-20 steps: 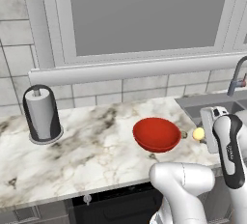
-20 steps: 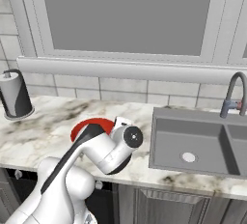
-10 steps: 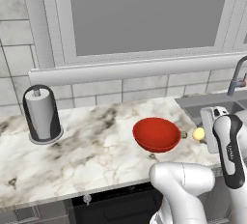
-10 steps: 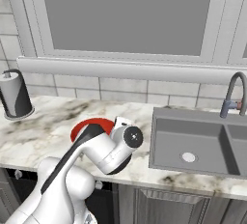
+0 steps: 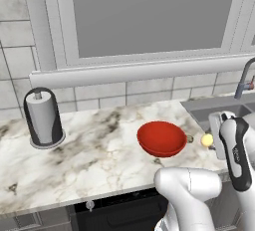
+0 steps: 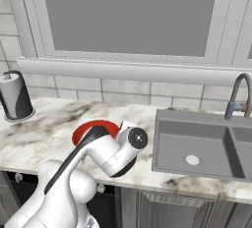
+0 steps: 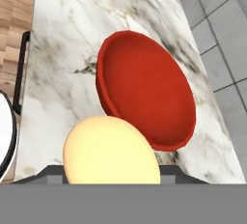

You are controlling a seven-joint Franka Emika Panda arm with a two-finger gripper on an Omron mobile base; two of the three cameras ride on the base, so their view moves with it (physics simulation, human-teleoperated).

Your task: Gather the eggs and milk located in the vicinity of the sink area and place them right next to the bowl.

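The egg (image 5: 205, 139), a pale-yellow ball, sits in my gripper (image 5: 211, 140), whose fingers are shut on it just right of the red bowl (image 5: 162, 138), low over the marble counter (image 5: 99, 150). In the hand view the egg (image 7: 111, 153) bulges up large at the bottom, with the bowl (image 7: 144, 90) lying right beyond it, a small gap apart. From the right base view my arm covers most of the bowl (image 6: 88, 129). The sink (image 6: 197, 148) with its curved faucet (image 6: 238, 94) lies to the right. The milk is out of view.
A black-and-grey paper-towel holder (image 5: 44, 118) stands at the back left of the counter, well away from the bowl. A tiled wall and window ledge (image 5: 139, 70) run behind. The counter's front edge (image 5: 74, 197) is well clear of the bowl.
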